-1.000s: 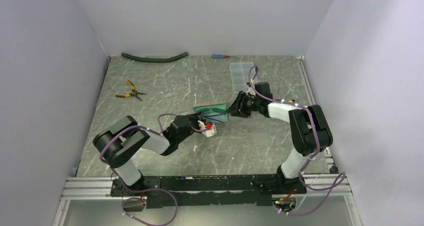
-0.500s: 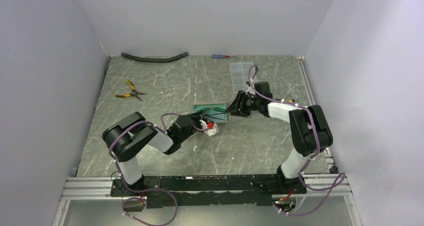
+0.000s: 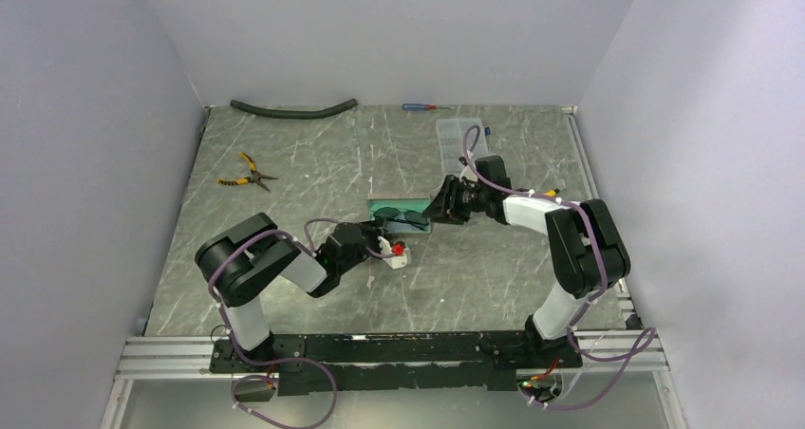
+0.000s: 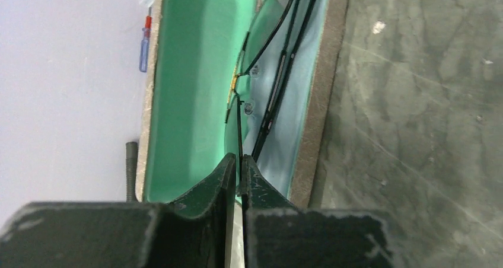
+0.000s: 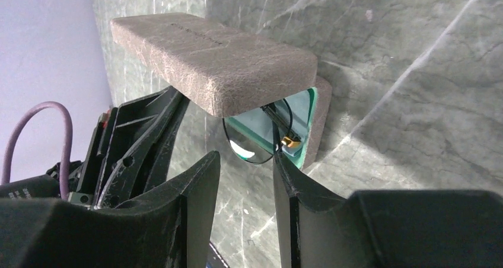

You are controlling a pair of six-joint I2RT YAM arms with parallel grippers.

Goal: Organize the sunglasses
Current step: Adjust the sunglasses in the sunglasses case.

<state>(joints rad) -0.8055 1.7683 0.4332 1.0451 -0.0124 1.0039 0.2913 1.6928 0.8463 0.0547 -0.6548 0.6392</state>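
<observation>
while the thin dark wire-framed sunglasses (image 4: pixel 277 81) are lying inside the opened, teal-lined brown rectangular case (image 4: pixel 184 72), their frame is pinched between the closed fingers of the left gripper (image 4: pixel 239 173). the right gripper (image 5: pixel 245 161) is seen at the case's far end, jaws apart, with nothing clamped.

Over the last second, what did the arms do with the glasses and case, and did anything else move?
The right gripper, open, edged left toward the case. Less teal lining shows from above, so the lid seems to be swinging over. The left gripper, shut on the sunglasses inside, shifted slightly nearer the bases. The pliers, hose, screwdriver and clear box stayed put.
</observation>
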